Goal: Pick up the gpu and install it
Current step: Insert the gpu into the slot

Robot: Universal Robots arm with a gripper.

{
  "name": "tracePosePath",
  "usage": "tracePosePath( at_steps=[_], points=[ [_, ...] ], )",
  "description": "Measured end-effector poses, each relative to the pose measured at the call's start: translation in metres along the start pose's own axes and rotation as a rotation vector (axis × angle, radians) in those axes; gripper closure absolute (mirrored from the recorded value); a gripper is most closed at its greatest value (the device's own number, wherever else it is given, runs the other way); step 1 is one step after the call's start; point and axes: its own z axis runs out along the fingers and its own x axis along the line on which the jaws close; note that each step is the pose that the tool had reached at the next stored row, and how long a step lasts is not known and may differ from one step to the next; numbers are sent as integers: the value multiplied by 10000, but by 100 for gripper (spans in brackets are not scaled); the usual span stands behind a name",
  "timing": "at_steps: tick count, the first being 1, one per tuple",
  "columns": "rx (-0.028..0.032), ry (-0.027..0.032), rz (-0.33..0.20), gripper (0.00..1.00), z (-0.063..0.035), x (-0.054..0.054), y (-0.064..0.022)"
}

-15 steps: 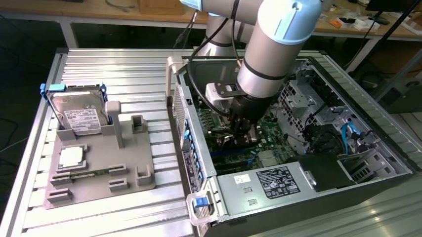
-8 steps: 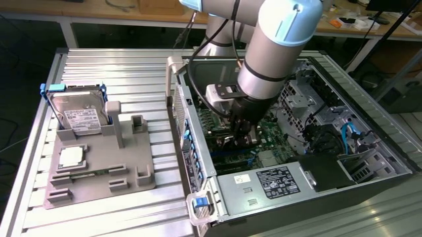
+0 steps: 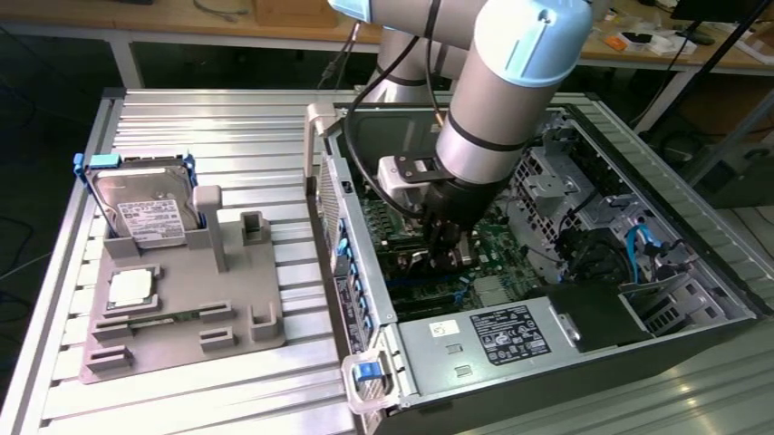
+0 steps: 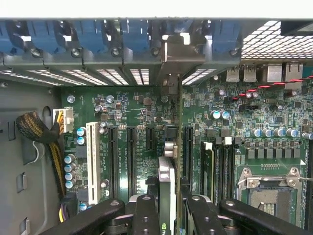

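My gripper [image 3: 441,252] is down inside the open computer case [image 3: 484,340], over the green motherboard [image 4: 132,105]. It is shut on the gpu [image 4: 172,147], which the wrist view shows edge-on between the two black fingers [image 4: 146,215]. The thin card runs from the fingers to its silver metal end bracket [image 4: 172,63], which stands against the case's rear wall among the blue slot latches [image 4: 98,34]. The card stands upright along a black expansion slot. Whether its edge sits in the slot I cannot tell.
Beside the card lie further black slots and a white slot [image 4: 92,156]. A processor socket [image 4: 266,193] and a braided cable bundle [image 4: 39,132] flank them. Outside the case, a grey holder [image 3: 181,313] carries a hard drive [image 3: 145,213] and a square chip [image 3: 130,287].
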Motion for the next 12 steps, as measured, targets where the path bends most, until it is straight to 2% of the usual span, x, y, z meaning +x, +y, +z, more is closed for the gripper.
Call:
tracePosePath(
  at_steps=[12],
  points=[
    [-1,-1,0,73,88,1,-1]
  ],
)
